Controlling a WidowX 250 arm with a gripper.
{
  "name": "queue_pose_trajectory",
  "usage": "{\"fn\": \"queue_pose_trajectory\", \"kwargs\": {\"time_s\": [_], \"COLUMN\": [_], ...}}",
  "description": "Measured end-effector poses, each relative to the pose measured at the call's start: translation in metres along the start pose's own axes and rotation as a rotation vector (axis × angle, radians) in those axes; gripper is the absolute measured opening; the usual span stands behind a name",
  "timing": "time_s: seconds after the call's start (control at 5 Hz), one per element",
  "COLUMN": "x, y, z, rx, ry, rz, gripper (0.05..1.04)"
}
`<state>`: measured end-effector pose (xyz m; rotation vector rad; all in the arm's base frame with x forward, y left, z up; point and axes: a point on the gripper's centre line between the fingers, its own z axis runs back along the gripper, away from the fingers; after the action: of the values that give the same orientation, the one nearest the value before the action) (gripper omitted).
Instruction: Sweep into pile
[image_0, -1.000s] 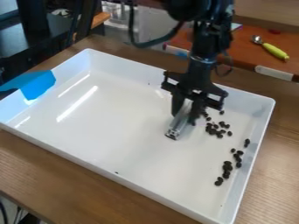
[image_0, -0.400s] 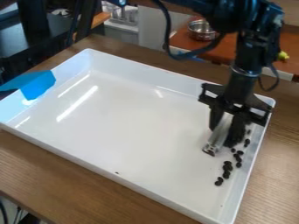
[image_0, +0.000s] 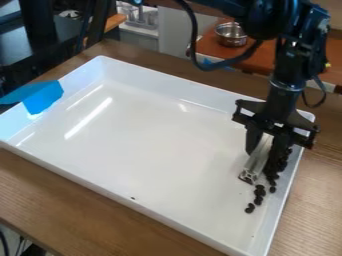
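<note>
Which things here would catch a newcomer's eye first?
The big white tray stands out, with the black pincer holding a metal bar inside it, at the picture's right. Next come the small dark pieces, strung along the tray's right-hand wall, then the bright blue patch over its rim at far left.
</note>
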<state>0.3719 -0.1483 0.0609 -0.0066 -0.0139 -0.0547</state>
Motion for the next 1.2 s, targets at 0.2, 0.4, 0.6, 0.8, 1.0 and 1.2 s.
{"fn": "queue_pose_trajectory", "kwargs": {"time_s": [0.2,0.4,0.6,0.8,1.0,1.2], "x": [-0.005,-0.013,-0.024,-0.040,-0.048,-0.060], "y": [0.011,0.035,0.070,0.127,0.166,0.190], "z": [0.001,0.001,0.001,0.009,0.022,0.022], "rx": [-0.005,0.050,0.098,0.078,0.075,0.072], "ry": [0.024,-0.011,-0.073,-0.062,-0.051,0.005], "rz": [-0.019,-0.076,-0.143,-0.128,-0.110,-0.095], "gripper": [0.372,0.372,0.372,0.372,0.372,0.372]}}
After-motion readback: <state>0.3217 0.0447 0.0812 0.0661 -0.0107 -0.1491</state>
